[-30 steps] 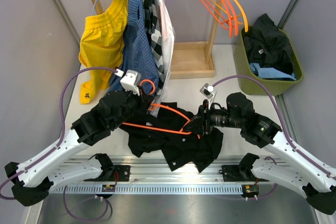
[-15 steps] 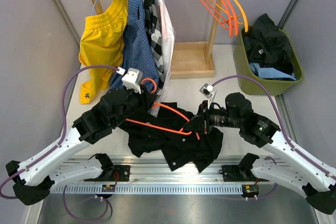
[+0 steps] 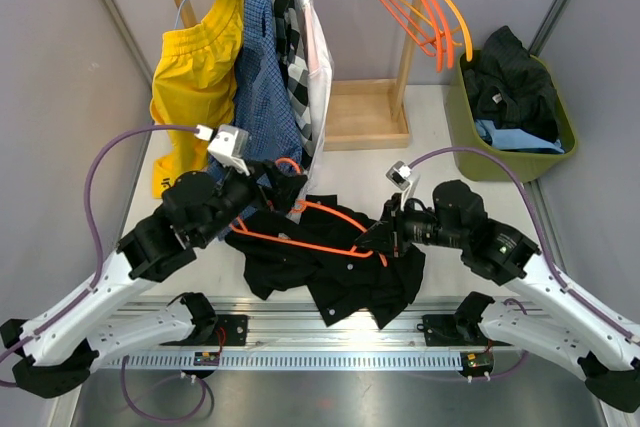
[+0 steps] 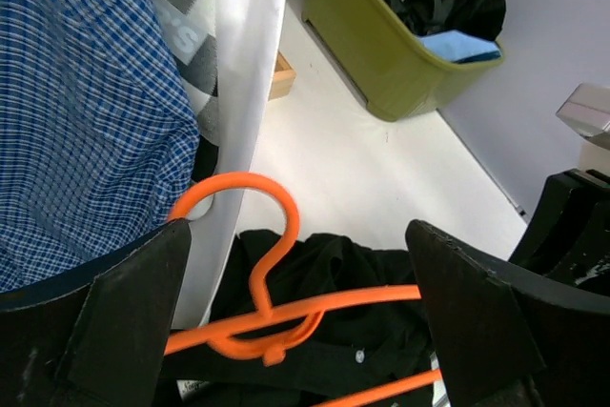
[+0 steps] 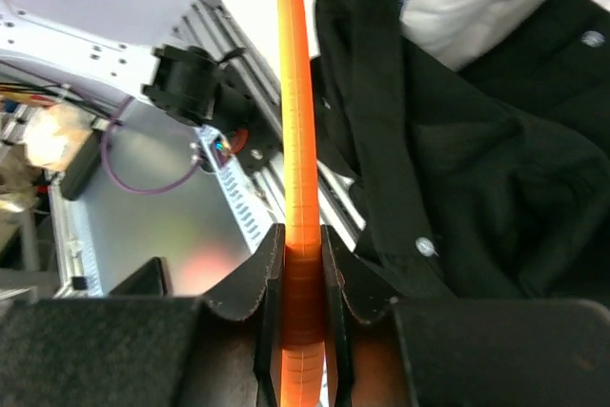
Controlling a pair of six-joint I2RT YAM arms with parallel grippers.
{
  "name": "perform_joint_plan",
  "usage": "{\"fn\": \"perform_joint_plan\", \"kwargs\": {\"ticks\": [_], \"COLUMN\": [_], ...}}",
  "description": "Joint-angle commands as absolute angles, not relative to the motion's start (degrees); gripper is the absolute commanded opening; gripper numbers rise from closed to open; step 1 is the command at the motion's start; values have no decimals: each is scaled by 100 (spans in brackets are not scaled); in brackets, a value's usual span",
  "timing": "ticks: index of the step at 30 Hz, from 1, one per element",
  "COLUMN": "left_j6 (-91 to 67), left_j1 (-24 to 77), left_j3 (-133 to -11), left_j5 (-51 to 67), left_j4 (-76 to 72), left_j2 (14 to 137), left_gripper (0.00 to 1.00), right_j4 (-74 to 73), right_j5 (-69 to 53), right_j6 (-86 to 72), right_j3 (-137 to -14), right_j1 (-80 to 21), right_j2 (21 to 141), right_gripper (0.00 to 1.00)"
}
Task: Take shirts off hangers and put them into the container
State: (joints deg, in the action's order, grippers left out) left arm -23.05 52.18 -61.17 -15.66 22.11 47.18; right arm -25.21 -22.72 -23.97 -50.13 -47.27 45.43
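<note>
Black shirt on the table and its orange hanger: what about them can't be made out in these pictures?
- Top view: the right gripper covers the orange hanger's right end.
- Top view: the black shirt's own folds hide whether the hanger is fully out.
- Left wrist view: the left gripper's fingers and the bottom edge hide most of the shirt.

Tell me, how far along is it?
Done: black and light blue shirts lie in the green container; empty hangers hang nearby. In hand: a black shirt on the table, with an orange hanger gripped by the right fingers, left fingers open. Left: yellow trousers, blue check shirt, black-and-white check shirt and white shirt on the rack.
</note>
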Motion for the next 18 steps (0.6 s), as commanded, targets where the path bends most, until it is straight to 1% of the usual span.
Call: {"fn": "perform_joint_plan", "kwargs": {"ticks": [1,6,7,9,10,14,18], "left_j6": [-2198,-2171,-2188,-2258,-2285,-2434,-2479], "left_j1": [5194,5194,5194,5194,5194,5194,5194], "left_j3": [-6311,-6004,-5942,-5749,-5696,-5537,-5441], "left_j5": [-1889,-2057,-2100,-2127,-2153,-2153,-2118], "left_j4": [1846,1881,1890,1959,1986,2188,2206], "left_j2": [4107,3315,3209,2955,2901,2821,2813], "left_gripper": [99,99,99,99,99,99,99], "right_j4": [-3117,-3717,-3753,-3884,-3920,-3999,-3648], "right_j5": [-1288,-28,504,851,1166,1774,2530], "right_j6": [-1891,-1416,-1372,-1196,-1126,-765,-537], "right_j3": [-5623,-6326,-6380,-6608,-6696,-7083,-7207], "right_j1": [-4781,-4772,-4781,-4772,-4772,-4772,-4772], "right_j2": [3966,3193,3077,2805,2743,2532,2399], "right_gripper": [0,0,0,0,0,0,0]}}
